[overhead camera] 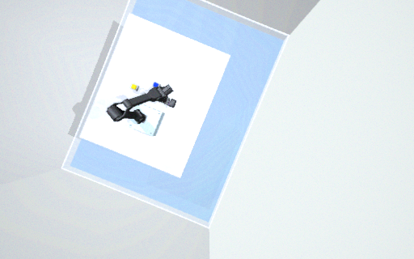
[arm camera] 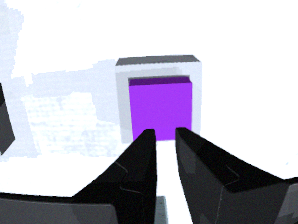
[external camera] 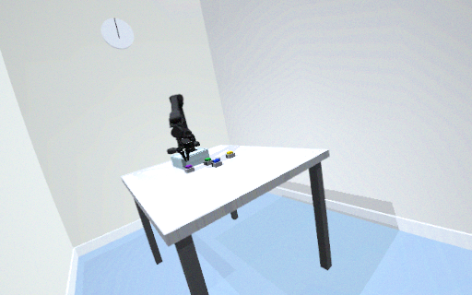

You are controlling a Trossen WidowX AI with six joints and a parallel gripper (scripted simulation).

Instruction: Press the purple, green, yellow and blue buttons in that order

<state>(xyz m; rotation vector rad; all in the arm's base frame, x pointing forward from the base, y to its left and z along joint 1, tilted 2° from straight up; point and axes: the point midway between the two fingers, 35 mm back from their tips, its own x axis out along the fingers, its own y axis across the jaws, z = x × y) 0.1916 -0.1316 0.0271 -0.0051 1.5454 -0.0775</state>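
Exterior view, clock directions as seen there. Purple button [external camera: 189, 167] [arm camera: 160, 110] sits in a square grey housing [external camera: 189, 171] [arm camera: 122, 100] on the white desk [overhead camera: 159, 53] [external camera: 251, 180] [arm camera: 240, 40]. Claw [overhead camera: 168, 96] [external camera: 186, 159] [arm camera: 165, 131] clenched, nothing gripped, a slim gap between its tips; they overlap the button's six-o'clock edge in wrist view. Contact: can't tell. From purple, green button [external camera: 207, 159] lies toward two o'clock; blue button [overhead camera: 155, 85] [external camera: 217, 160] just beside green. Yellow button [overhead camera: 134, 87] [external camera: 230, 153] at two from blue.
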